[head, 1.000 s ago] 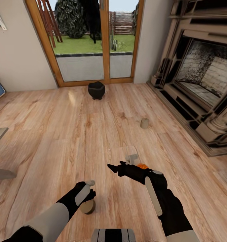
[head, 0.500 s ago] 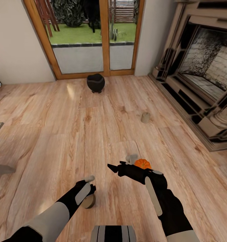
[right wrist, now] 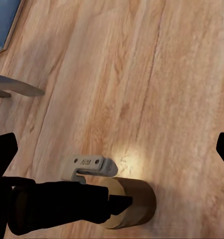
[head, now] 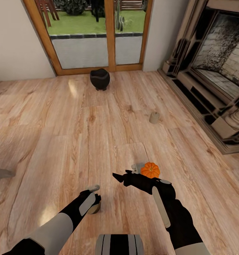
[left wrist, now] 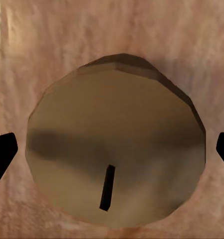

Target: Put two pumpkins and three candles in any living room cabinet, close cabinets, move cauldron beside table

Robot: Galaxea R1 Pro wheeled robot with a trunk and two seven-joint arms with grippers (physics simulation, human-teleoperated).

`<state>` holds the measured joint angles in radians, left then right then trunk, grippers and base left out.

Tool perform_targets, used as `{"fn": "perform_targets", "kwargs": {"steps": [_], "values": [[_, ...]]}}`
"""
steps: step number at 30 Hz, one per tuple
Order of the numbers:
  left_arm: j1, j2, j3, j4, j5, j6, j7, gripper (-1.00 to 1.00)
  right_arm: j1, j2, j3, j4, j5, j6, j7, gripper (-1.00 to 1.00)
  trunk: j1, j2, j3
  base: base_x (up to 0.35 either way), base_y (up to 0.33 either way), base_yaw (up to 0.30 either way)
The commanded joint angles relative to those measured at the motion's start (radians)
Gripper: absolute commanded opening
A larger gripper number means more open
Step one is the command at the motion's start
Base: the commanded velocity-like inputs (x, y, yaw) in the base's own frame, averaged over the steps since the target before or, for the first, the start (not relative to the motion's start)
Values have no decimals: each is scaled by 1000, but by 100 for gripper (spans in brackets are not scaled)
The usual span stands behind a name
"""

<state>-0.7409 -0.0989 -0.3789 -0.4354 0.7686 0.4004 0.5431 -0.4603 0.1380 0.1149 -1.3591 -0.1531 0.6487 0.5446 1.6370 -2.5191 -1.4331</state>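
Observation:
My left gripper [head: 94,197] hangs open right over a tan candle [head: 95,209] standing on the wood floor. In the left wrist view the candle's flat top [left wrist: 114,149] with its dark wick lies between my two black fingertips [left wrist: 1,154]. The right wrist view shows the same candle [right wrist: 134,201] under my left arm. My right gripper [head: 128,171] is open and holds nothing. An orange pumpkin [head: 150,170] sits on the floor just beyond it. A second candle [head: 154,117] stands farther off to the right. The black cauldron [head: 100,78] rests by the glass doors.
The beige columned fireplace [head: 218,71] and its raised hearth run along the right side. Wood-framed glass doors [head: 98,35] close the far wall. A grey table edge [head: 0,173] juts in at the left. The right wrist view shows a blue seat [right wrist: 2,25].
The whole view has shifted, so the floor things sit higher in the picture. My left gripper now covers more of the candle. The pumpkin shows more fully beside my right gripper.

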Motion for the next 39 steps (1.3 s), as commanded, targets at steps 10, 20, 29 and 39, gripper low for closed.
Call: {"fn": "perform_targets", "kwargs": {"steps": [10,20,29,39], "values": [[0,1,0,0,3,0,-1,100,0,0,4,0,0,1,-1,100,4,-2,-39,0,0,0],[0,2,0,-3,3,2,0,100,0,0,11,0,0,-2,-1,100,5,-3,-47,0,0,0],[0,14,3,-6,5,12,3,-100,0,0,11,0,-1,-3,0,100,5,-3,-47,0,0,0],[4,17,2,-81,5,21,9,-100,0,-1,10,0,2,0,0,100,5,-3,-47,0,0,0]]}}
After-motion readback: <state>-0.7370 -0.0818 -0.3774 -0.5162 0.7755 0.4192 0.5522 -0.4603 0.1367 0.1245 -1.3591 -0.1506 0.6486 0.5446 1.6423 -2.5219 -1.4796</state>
